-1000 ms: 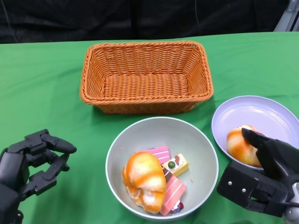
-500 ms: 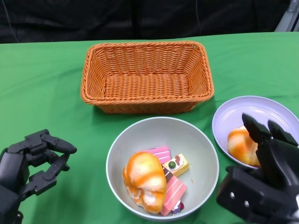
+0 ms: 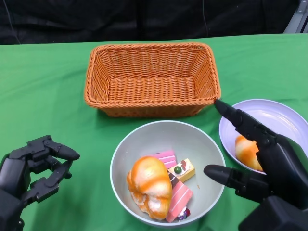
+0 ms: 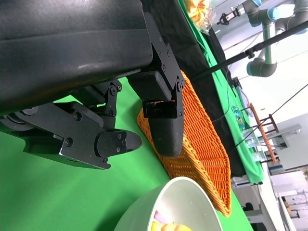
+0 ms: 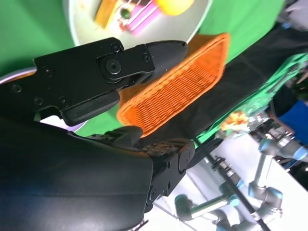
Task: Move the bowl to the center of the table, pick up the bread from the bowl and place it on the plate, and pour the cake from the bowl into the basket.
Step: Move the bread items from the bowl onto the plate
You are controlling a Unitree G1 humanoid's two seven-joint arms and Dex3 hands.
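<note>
The grey bowl (image 3: pixel 159 137) stands near the table's front middle. It holds a large orange bread (image 3: pixel 148 185) and several small cake pieces (image 3: pixel 179 169). On the lavender plate (image 3: pixel 276 118) at the right lies another bread (image 3: pixel 246 151). My right hand (image 3: pixel 269 168) hovers over the plate's near-left side, empty, with one finger stretched toward the basket and the thumb over the bowl's right rim. At the lower left my left hand (image 3: pixel 33 166) holds nothing, its fingers half bent and apart. The right wrist view shows the bowl (image 5: pixel 139 19) beyond the right hand's fingers (image 5: pixel 120 62).
The orange wicker basket (image 3: pixel 144 110) stands empty behind the bowl, also seen as the basket (image 5: pixel 178 91) and the basket (image 4: pixel 202 144) in the wrist views. Green cloth covers the table. Black drapes hang behind its far edge.
My right hand has let go of the bread on the plate and risen with its fingers spread, reaching left toward the bowl. The left hand has stayed put.
</note>
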